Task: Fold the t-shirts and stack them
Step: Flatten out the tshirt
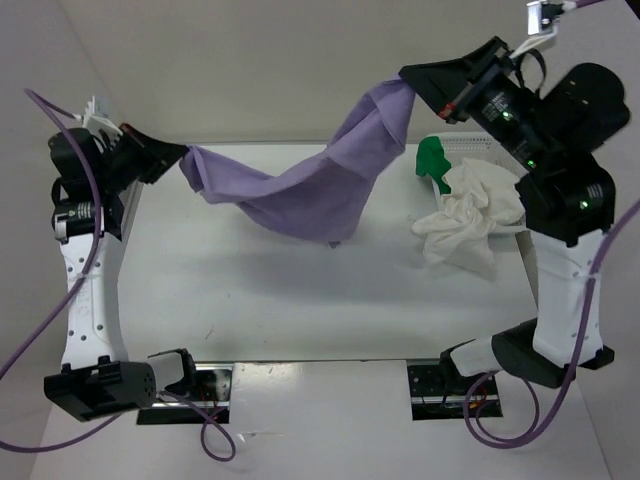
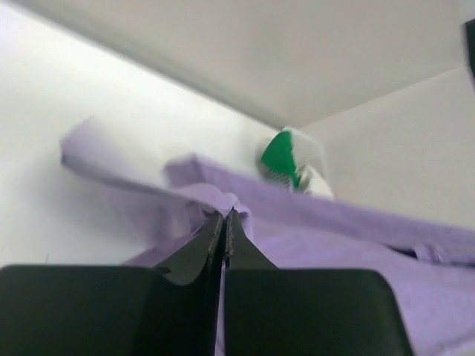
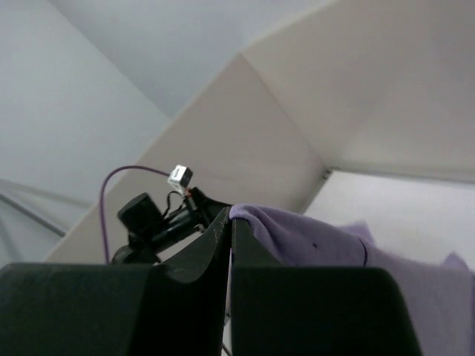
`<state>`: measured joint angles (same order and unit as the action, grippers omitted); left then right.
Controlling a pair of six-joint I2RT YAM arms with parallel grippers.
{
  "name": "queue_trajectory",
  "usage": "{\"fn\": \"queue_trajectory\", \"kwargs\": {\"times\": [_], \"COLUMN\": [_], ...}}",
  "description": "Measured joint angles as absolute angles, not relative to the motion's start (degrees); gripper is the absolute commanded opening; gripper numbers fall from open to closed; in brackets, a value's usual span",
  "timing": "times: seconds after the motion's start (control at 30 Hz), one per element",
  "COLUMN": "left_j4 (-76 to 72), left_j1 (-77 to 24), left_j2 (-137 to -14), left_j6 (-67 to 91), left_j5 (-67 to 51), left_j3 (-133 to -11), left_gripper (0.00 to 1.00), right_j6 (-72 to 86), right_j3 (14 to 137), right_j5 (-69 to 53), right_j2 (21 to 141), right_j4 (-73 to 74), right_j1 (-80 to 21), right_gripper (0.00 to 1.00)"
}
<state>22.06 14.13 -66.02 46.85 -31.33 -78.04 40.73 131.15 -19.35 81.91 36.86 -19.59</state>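
The lavender t-shirt [image 1: 320, 180] hangs in the air between both arms, sagging in the middle with its lowest fold near the table. My left gripper [image 1: 183, 153] is shut on its left end at the table's far left; in the left wrist view the cloth [image 2: 356, 252] bunches over the closed tips [image 2: 225, 215]. My right gripper [image 1: 408, 78] is shut on the shirt's other end, held higher at the back right, where purple cloth [image 3: 312, 241] drapes off the tips [image 3: 229, 213]. The white t-shirt [image 1: 470, 215] lies crumpled at the right, the green t-shirt [image 1: 432, 157] behind it.
A white mesh basket [image 1: 470, 140] stands at the back right beside the green shirt. The white table [image 1: 250, 300] stretches below the hanging cloth. Walls close in at the back and left. Purple cables trail from both arms.
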Motion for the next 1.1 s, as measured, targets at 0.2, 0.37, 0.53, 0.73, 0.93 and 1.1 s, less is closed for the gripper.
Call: {"fn": "queue_trajectory", "kwargs": {"times": [0.2,0.37,0.53,0.73,0.93,1.1], "left_j4": [17.6,14.5,13.6,11.7,7.4,8.0], "left_j1": [17.6,18.0,16.2,14.7,15.7,18.6], "left_j2": [-72.0,-79.5,-89.9,-94.6,-94.0,-92.8], "left_j6": [49.7,50.3,53.0,57.7,60.0,58.0], "left_j5": [-36.6,-36.9,-36.7,-37.5,-39.4,-39.8], "left_j3": [-84.5,-81.3,-81.1,-90.8,-99.0,-98.1], "left_gripper": [0.00,0.00,0.00,0.01,0.02,0.05], "right_j6": [42.2,43.5,44.4,49.0,52.4,51.4], "right_j3": [128.3,123.7,130.7,148.9,152.6,123.9], "right_j5": [-22.6,-26.3,-27.2,-28.2,-30.8,-31.7], "right_j2": [78.5,86.9,106.8,120.8,113.6,92.0], "right_j4": [33.3,30.3,31.7,35.9,32.5,24.7], "right_j1": [-15.8,-10.3,-9.8,-9.8,-9.8,-9.7], "right_gripper": [0.01,0.01,0.01,0.01,0.01,0.01]}}
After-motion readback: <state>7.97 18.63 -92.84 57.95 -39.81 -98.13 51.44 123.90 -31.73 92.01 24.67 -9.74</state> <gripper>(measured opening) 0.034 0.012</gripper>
